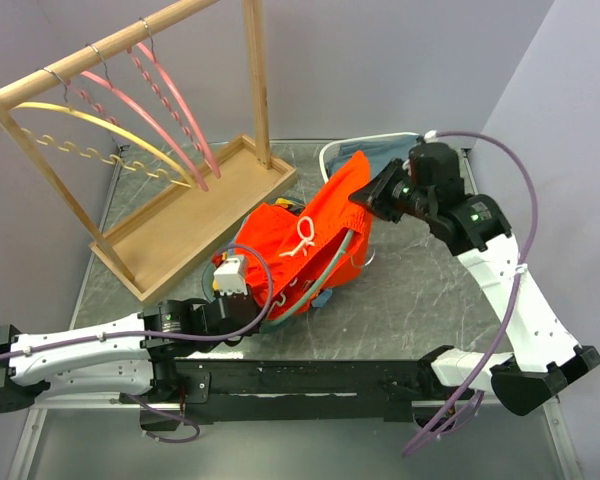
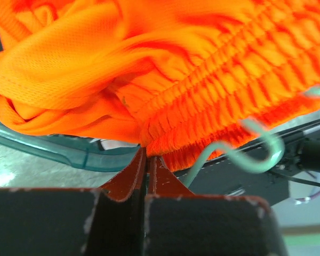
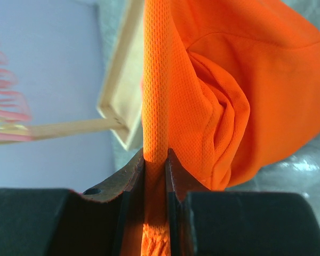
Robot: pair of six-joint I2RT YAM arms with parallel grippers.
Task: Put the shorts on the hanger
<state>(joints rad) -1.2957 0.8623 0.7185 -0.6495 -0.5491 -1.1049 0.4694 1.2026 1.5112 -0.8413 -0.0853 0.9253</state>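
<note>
Pale wooden rack [image 1: 180,225], 10 o'clock on grey marbled counter [image 1: 420,300]. Left claw [image 2: 147,160], 7 o'clock: clenched, tips at the ribbed elastic waistband; cannot tell whether cloth is caught. Bright orange-red mesh shorts [image 1: 310,220], centre, bunched over thin pale green plastic hanger [image 2: 69,153]. Right claw [image 3: 156,160], 2 o'clock: pinching a rolled mesh fold of the shorts.

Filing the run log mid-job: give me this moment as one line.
shorts partly covering hanger | left gripper shut at waistband edge, grip unclear | right gripper shut on shorts
</note>
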